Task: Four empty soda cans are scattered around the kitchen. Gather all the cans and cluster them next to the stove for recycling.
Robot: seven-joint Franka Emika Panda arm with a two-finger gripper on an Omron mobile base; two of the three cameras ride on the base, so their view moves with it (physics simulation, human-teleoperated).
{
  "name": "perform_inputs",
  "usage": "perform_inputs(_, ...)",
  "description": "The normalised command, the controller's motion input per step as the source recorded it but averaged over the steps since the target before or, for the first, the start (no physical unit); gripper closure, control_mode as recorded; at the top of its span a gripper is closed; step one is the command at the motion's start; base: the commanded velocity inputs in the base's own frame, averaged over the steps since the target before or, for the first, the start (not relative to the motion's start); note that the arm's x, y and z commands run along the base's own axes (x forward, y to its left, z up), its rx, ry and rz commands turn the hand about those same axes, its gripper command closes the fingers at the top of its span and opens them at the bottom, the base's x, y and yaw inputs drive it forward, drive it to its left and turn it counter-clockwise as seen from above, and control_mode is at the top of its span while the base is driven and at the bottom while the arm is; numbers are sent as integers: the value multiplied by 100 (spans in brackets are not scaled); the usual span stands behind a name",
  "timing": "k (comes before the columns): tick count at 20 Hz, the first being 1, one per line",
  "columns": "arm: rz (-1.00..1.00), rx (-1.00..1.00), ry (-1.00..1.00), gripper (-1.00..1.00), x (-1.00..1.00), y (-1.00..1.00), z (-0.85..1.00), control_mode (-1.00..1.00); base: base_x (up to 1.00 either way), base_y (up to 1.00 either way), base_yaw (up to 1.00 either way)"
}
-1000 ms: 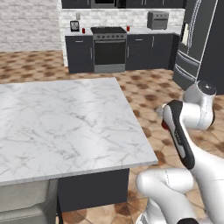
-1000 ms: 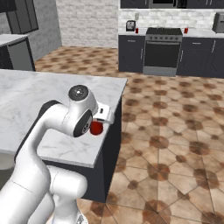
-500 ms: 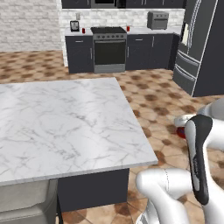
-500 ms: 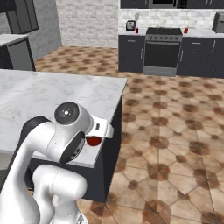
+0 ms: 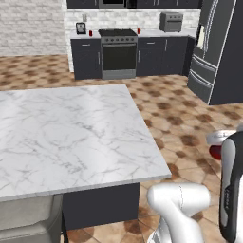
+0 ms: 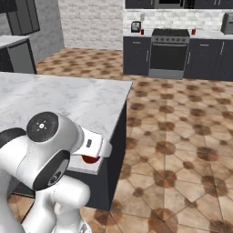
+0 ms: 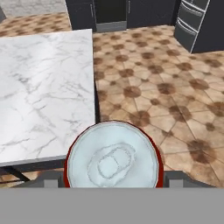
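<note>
A red soda can (image 7: 113, 155) with a silver top sits close up between my fingertips in the hand view, and my gripper (image 7: 113, 178) is shut on it. That can (image 6: 90, 159) peeks out red under my white hand, beside the island's near corner. It also shows at the right edge of the left base view, the can (image 5: 215, 152) low over the tiled floor. The silver-grey stove (image 5: 117, 52) stands at the far wall, with one small red can (image 5: 90, 33) on the counter to its left and another can (image 5: 138, 31) to its right.
The marble island counter (image 5: 66, 133) fills the left half of the left base view, its corner beside my arm. A dark fridge (image 5: 218, 47) stands at the right and a toaster (image 5: 171, 21) on the back counter. Open tiled floor (image 6: 182, 136) runs to the stove (image 6: 169, 52).
My arm has drawn back toward my body, off the island's edge, carrying the can closer to me over the floor. The room itself has not shifted.
</note>
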Motion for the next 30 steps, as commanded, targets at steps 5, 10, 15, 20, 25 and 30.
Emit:
perform_inputs(5, -14, -4, 0, 100, -58, 0, 29, -100, 0, 0, 0)
perform_inputs(10, -11, -3, 0, 100, -49, 0, 18, -100, 0, 0, 0)
perform_inputs(15, -2, 0, 0, 100, -10, -5, 0, 100, 0, -7, -1)
perform_inputs(20, 0, 0, 0, 100, 0, 0, 0, 100, 3, -39, 0)
perform_inputs(25, 0, 0, 0, 100, 0, 0, 0, 100, 13, -66, 0)
perform_inputs(30, 0, 0, 0, 100, 0, 0, 0, 100, 19, -72, 0)
